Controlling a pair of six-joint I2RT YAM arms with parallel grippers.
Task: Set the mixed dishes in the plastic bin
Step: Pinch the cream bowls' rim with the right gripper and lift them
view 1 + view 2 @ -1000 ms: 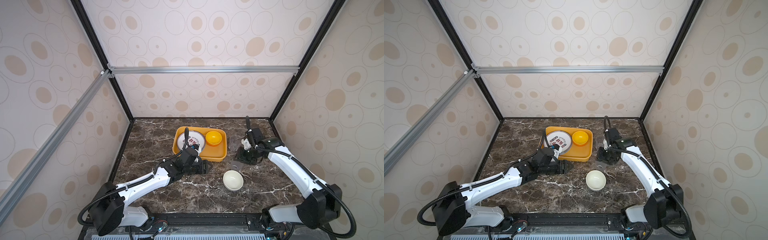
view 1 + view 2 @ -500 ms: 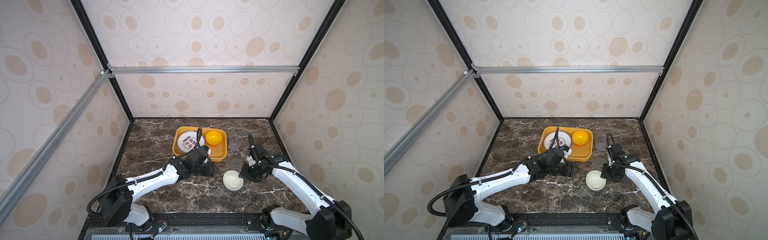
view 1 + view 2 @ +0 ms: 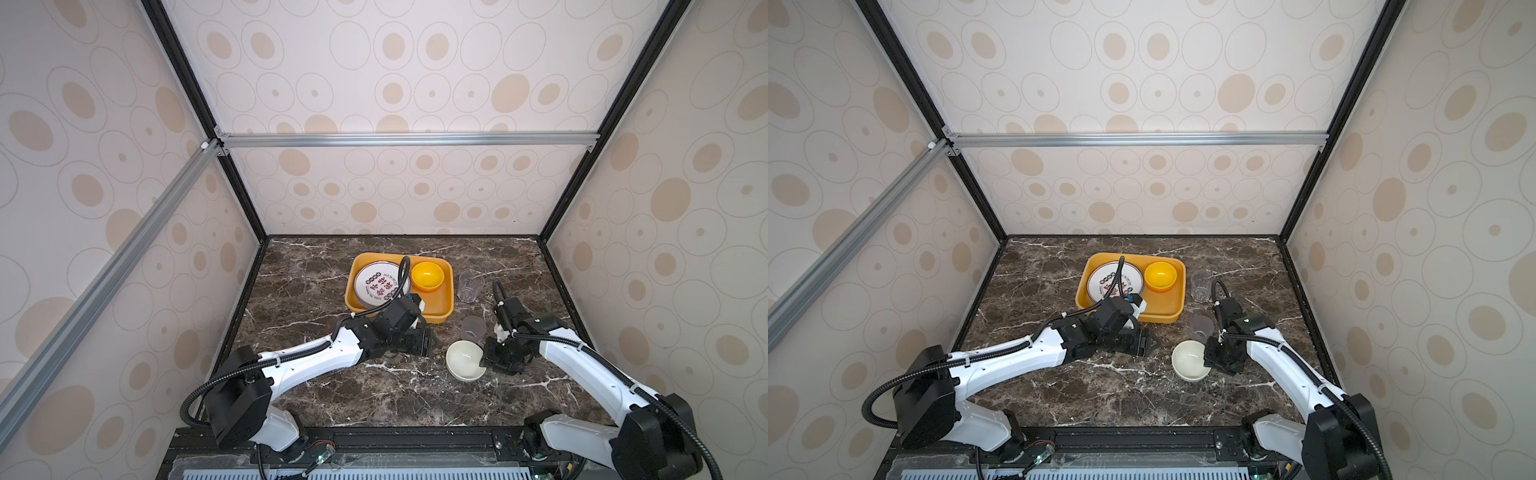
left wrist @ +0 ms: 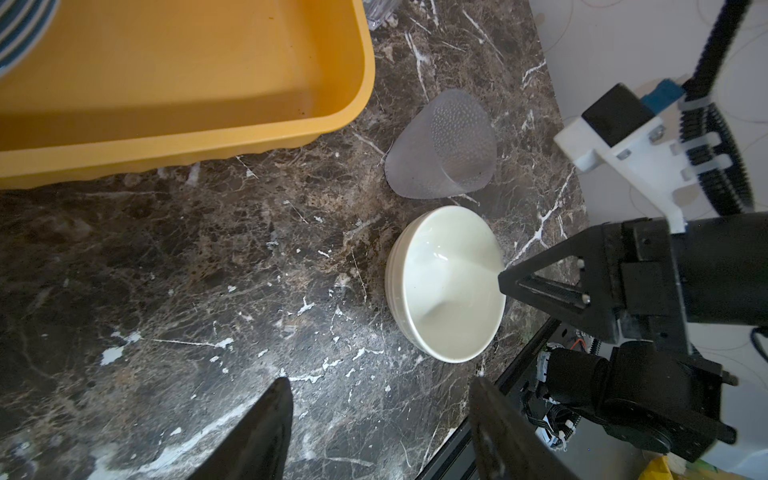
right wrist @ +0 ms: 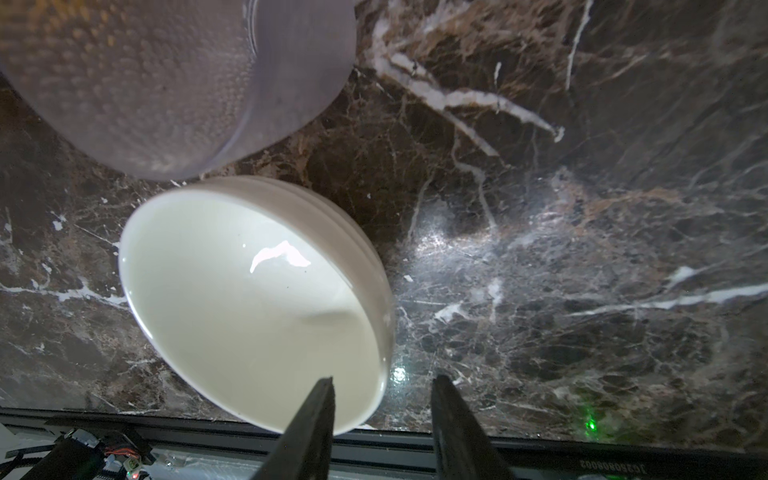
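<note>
The plastic bin (image 3: 436,307) (image 3: 1163,305) (image 4: 166,83) stands at mid-table. It holds a white plate with red-black characters (image 3: 380,284) (image 3: 1104,282) and a yellow bowl (image 3: 427,276) (image 3: 1160,275). In front of it and to the right an off-white bowl (image 3: 465,360) (image 3: 1190,359) (image 4: 449,286) (image 5: 249,299) sits on the marble. My right gripper (image 3: 483,360) (image 3: 1207,359) (image 5: 384,392) is open and straddles its right rim, one finger inside and one outside. My left gripper (image 3: 429,344) (image 3: 1145,345) (image 4: 380,399) hovers open and empty just left of that bowl.
A frosted cup (image 3: 473,328) (image 3: 1201,328) (image 4: 444,145) (image 5: 166,83) stands right behind the off-white bowl, almost touching it. A clear cup (image 3: 470,286) (image 3: 1201,286) stands by the bin's right wall. The black front rail runs well in front of both grippers.
My right arm has swung from beside the cups forward to the off-white bowl's rim, and its jaws have narrowed a little. My left gripper has moved only a little rightward.
</note>
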